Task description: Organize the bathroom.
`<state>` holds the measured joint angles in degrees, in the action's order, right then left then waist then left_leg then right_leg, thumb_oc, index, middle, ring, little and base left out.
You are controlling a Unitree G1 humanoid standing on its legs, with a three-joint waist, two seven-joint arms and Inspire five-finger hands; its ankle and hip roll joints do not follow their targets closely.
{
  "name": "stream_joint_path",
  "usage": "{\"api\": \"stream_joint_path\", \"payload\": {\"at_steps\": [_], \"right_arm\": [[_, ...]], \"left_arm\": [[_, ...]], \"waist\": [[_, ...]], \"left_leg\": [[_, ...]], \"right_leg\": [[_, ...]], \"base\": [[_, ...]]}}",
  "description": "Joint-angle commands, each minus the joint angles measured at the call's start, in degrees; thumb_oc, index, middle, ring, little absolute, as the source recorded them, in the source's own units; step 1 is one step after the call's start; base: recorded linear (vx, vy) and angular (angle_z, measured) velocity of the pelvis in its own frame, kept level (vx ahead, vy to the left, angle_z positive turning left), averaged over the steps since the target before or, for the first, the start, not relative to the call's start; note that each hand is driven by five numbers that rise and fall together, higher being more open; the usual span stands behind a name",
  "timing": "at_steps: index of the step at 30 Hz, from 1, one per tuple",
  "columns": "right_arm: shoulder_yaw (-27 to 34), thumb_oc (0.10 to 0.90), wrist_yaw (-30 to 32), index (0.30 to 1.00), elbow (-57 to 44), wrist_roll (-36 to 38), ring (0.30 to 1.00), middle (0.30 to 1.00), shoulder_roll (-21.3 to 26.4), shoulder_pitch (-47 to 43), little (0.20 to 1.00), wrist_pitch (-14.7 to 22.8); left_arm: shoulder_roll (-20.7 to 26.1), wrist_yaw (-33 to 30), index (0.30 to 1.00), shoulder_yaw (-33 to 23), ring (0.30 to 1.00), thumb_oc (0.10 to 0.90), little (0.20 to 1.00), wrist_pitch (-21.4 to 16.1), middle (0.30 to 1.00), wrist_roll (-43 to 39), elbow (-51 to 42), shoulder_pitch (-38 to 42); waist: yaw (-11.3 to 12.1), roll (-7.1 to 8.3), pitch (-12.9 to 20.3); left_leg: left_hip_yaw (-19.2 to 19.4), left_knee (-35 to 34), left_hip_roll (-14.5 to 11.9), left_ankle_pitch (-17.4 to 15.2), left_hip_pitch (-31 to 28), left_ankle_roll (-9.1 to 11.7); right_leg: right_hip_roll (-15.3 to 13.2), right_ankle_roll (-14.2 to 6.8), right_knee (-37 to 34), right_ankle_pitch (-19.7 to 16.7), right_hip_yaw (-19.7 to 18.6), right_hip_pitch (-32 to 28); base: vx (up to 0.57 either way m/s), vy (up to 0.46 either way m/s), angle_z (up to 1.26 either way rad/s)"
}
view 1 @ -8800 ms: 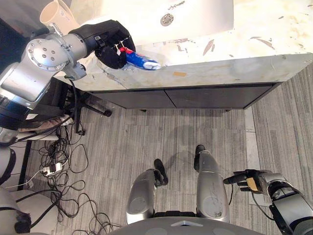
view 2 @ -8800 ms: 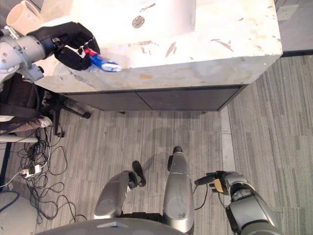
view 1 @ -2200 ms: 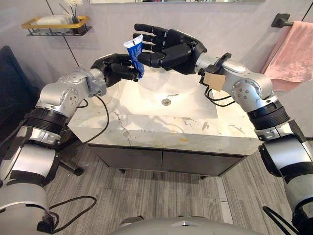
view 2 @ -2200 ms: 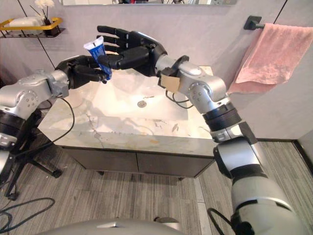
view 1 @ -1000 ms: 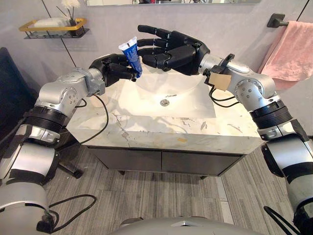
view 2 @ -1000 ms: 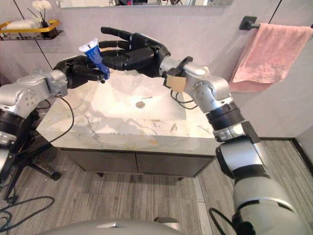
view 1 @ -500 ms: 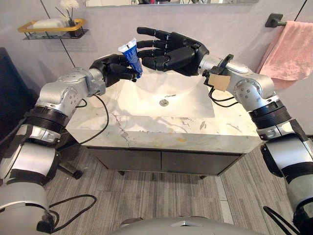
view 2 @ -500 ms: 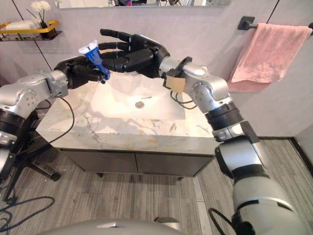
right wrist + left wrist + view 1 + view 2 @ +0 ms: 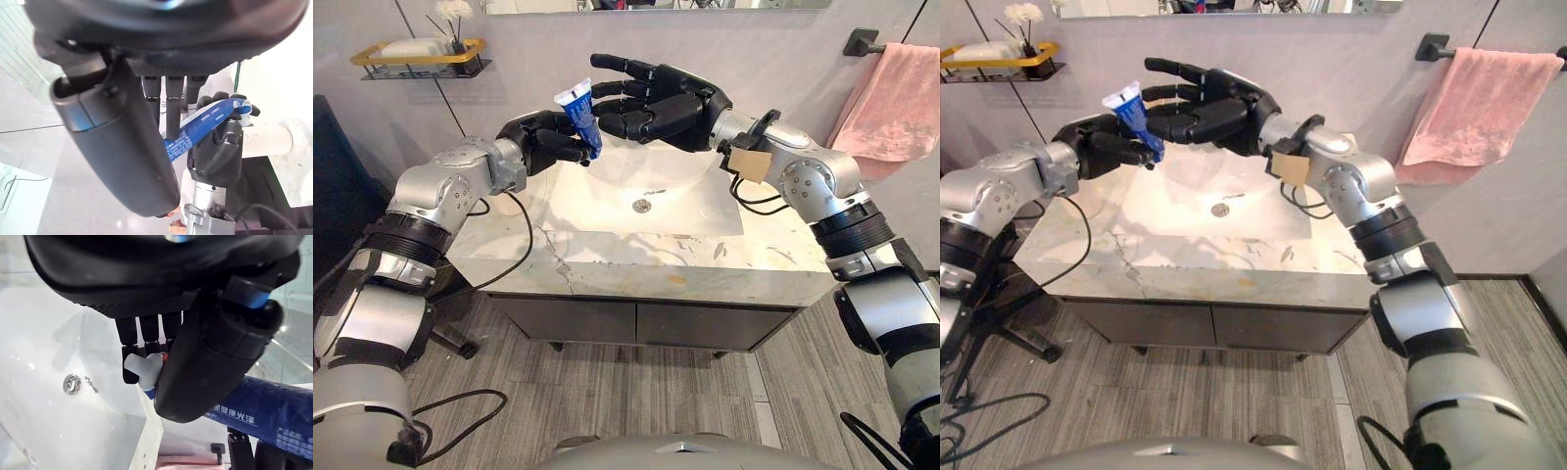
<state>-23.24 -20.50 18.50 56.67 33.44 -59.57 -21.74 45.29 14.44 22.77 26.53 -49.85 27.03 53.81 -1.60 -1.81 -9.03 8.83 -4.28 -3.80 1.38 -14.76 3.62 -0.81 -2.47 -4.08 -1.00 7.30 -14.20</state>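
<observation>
Blue toothpaste tube (image 9: 579, 115) is being pinched by the left hand (image 9: 543, 139); released before the spread right hand (image 9: 656, 98) closes, it could be dropped into the sink (image 9: 646, 191).

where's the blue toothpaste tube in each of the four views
Left eye view: toothpaste tube upper centre-left, above the sink basin, gripped by the left hand.
Right eye view: tube upper left, right hand open beside it.
Left wrist view: tube at the lower right edge, past the thumb.
Right wrist view: tube centre-right, slanting, held by the other hand.
Shared landmark: the sink drain, also in the left wrist view.
</observation>
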Motion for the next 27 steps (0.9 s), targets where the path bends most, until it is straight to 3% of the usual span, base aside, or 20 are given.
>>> {"api": "stream_joint_path", "payload": {"at_steps": [1, 16, 27], "right_arm": [[-1.71, 0.800, 0.91, 0.900, 4.66, 1.74, 0.900, 0.900, -2.20, -5.63, 0.900, 7.06], [-1.76, 0.800, 2.59, 0.900, 9.73, 0.92, 0.900, 0.900, -1.16, -5.93, 0.900, 10.29], [-1.27, 0.800, 7.78, 0.900, 12.40, -2.35, 0.900, 0.900, 0.31, -6.21, 0.900, 13.07]], "left_arm": [[-1.18, 1.56, 0.300, 0.77, 0.300, 0.400, 0.300, -7.06, 0.300, -3.44, 1.27, 10.66], [-2.08, 1.04, 0.300, 1.86, 0.300, 0.400, 0.300, -7.23, 0.300, -3.17, 0.02, 11.25], [-2.66, 0.50, 0.300, 1.93, 0.300, 0.400, 0.300, -7.38, 0.300, -3.03, -0.04, 10.69]], "waist": [[2.15, -0.40, 11.79], [1.98, -0.54, 11.80], [1.76, -0.54, 11.70]], "left_leg": [[-6.94, 3.13, 1.10, -0.34, 4.39, 0.25], [-6.62, 2.85, 1.57, -0.63, 3.82, -0.01], [-6.45, 3.03, 1.71, -0.75, 3.47, -0.06]], "right_leg": [[0.09, -2.32, 5.16, 5.05, -1.16, 2.90], [0.09, -2.51, 5.04, 4.89, -1.72, 2.64], [0.09, -2.61, 5.17, 4.74, -2.18, 2.37]], "base": [[0.03, -0.006, -0.07], [0.01, 0.000, -0.05], [0.00, 0.000, 0.00]]}}
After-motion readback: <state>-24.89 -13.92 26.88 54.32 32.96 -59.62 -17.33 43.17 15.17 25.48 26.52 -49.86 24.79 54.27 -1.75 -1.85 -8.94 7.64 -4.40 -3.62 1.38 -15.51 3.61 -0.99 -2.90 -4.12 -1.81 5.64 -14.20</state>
